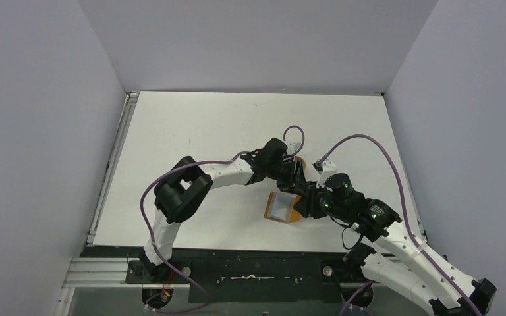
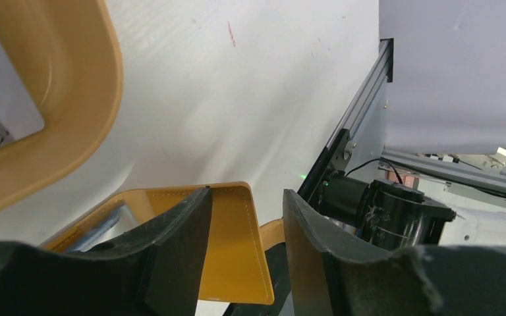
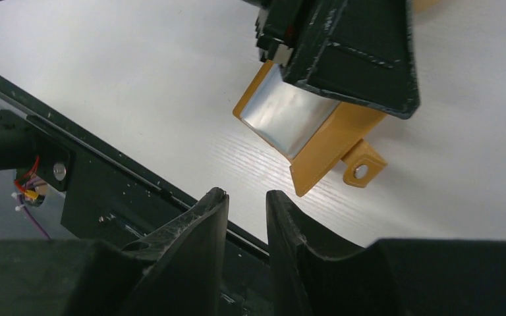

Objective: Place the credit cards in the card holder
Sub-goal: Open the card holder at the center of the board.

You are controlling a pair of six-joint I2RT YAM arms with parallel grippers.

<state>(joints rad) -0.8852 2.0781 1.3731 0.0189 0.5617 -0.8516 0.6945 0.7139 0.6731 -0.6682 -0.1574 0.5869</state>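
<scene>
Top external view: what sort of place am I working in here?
Most likely a lab robot test cell, not a home or shop: a white table boxed in by plain grey walls on three sides, with an aluminium frame rail along its left edge.

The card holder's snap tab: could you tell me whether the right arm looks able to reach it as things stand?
Probably yes. The snap tab juts from the card holder toward the right pincer, with only bare table between them. The left pincer hangs close over the holder, so room looks tight.
</scene>
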